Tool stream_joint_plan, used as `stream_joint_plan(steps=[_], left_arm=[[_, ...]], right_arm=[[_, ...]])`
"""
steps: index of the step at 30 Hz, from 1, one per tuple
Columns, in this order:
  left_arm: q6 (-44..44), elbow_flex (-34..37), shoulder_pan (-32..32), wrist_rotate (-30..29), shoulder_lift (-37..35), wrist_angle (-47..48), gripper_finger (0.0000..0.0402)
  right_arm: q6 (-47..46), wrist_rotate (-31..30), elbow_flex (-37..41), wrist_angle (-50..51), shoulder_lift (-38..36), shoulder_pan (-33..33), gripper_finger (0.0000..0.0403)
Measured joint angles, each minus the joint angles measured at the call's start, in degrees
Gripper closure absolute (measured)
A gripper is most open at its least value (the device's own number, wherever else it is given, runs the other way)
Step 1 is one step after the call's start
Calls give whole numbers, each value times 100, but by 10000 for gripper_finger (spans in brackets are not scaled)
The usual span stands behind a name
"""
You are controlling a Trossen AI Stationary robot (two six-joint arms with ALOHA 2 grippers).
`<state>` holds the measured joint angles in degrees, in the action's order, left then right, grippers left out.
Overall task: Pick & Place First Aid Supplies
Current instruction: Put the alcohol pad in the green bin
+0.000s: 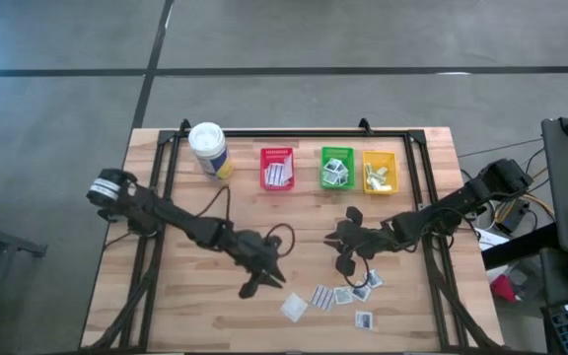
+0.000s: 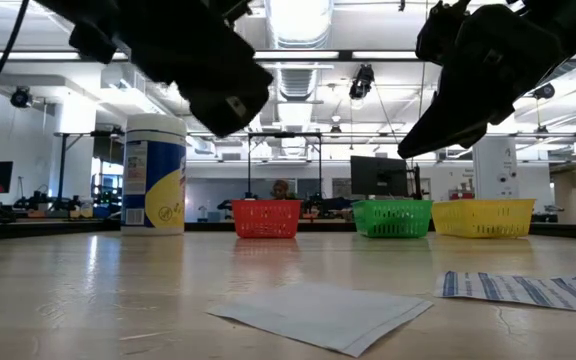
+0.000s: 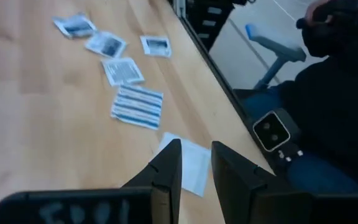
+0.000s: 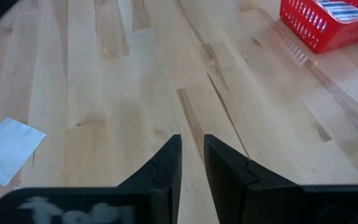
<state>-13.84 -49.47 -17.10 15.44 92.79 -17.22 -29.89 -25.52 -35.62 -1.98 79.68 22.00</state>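
The left gripper (image 1: 262, 279) is hovering above bare wood just beside a plain white packet (image 1: 294, 307), fingers slightly apart, holding nothing; the right gripper (image 1: 346, 240) is hanging over the open middle of the table (image 1: 166, 316), fingers narrowly parted and empty; more packets (image 1: 348, 294) are lying scattered near the front edge; the red bin (image 1: 277, 168), green bin (image 1: 336, 168), yellow bin (image 1: 380, 171) and a canister (image 1: 208, 150) are lining the far edge.

Grey concrete floor (image 1: 294, 35); bright ceiling striplights (image 2: 298, 20); monitor (image 2: 378, 177) behind.
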Motion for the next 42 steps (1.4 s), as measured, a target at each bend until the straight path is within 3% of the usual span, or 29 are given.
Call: stream_joint_plan(steps=[5, 14, 19, 24, 35, 42], left_arm=[[-306, -7, -139, -53, 441, -254, 321], [-427, -336, -192, -177, 1177, -248, 321], [-373, -526, -168, -314, 1337, -264, 321], [-186, -637, -126, -402, 1321, -265, 321], [-121, -661, 29, -1455, 1306, -232, 321], [-126, -658, 50, -1495, 1306, -238, 321]], right_arm=[[-392, 120, 0, 22, 0, 15, 337], [-1659, 1841, 0, 851, -11, 25, 341], [-2320, 2265, 0, 1502, -93, 260, 350], [-3087, 2297, 0, 2027, -236, 757, 356], [-4661, 2253, -12, 2397, -313, 1762, 355], [-5267, 2240, -203, 3387, -317, 2015, 359]])
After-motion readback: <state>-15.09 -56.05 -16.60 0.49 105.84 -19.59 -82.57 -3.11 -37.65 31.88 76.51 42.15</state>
